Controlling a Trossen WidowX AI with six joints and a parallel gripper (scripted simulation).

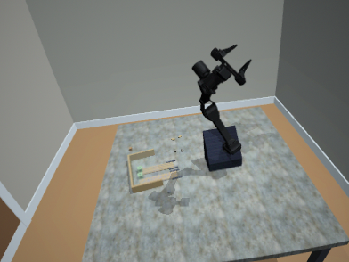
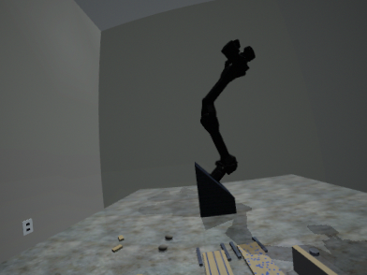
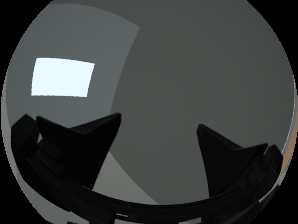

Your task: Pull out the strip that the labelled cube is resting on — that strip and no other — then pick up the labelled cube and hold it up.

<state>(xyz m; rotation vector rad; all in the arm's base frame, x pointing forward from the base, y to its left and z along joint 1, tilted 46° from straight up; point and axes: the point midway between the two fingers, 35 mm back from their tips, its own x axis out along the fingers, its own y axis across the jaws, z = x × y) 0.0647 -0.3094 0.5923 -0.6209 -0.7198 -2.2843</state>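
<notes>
The arm (image 1: pixel 213 111) is matte black all over, built of slim jointed links with a round cylinder near the wrist. Its hand (image 1: pixel 234 57) ends in two pointed, wedge-shaped fingers. It rises from a dark navy block-shaped base (image 1: pixel 222 149).

cubes (image 1: pixel 140 171): two small pale-green ones, set close together at the strips' left ends; a label cannot be made out
strips (image 1: pixel 161 169): two tan ones, laid flat, parallel, ends pointed right
</notes>
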